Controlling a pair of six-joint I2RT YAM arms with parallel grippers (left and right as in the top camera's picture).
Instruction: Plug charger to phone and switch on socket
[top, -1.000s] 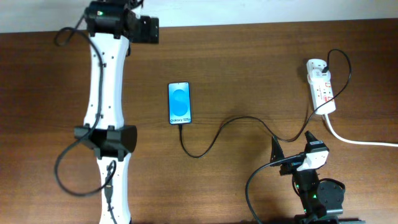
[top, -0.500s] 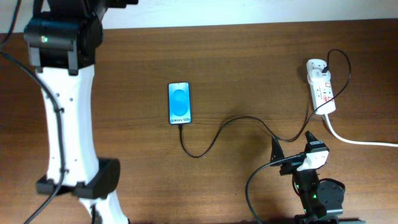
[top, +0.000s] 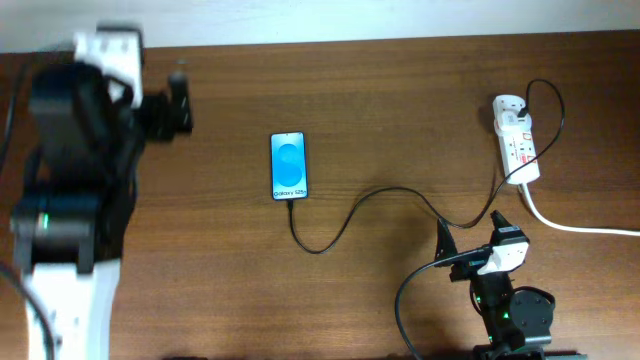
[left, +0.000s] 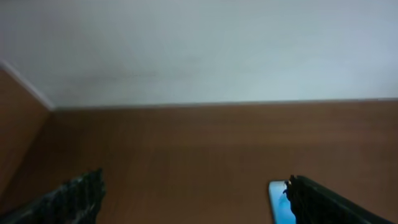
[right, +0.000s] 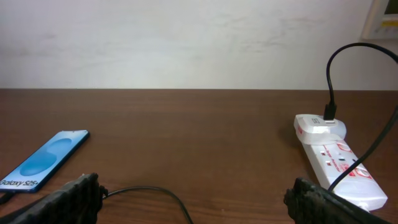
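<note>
Overhead: table (top: 400, 90), brown wood. Left arm (top: 65, 190), motion-blurred, stands along its left edge. The left gripper (left: 193, 190) is spread wide and empty. Right gripper (top: 470, 232) sits near the front edge, fingers parted, holding nothing. Socket (top: 516, 140), white, far right, switch position unreadable. Phone (top: 288, 166), centre, blue screen up. Charger (top: 340, 225), thin black cable from the socket; its tip meets the phone's lower end, seating unclear.

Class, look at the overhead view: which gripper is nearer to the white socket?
Right. The right gripper sits a short way in front of the socket; the left gripper is far off, past the phone.
</note>
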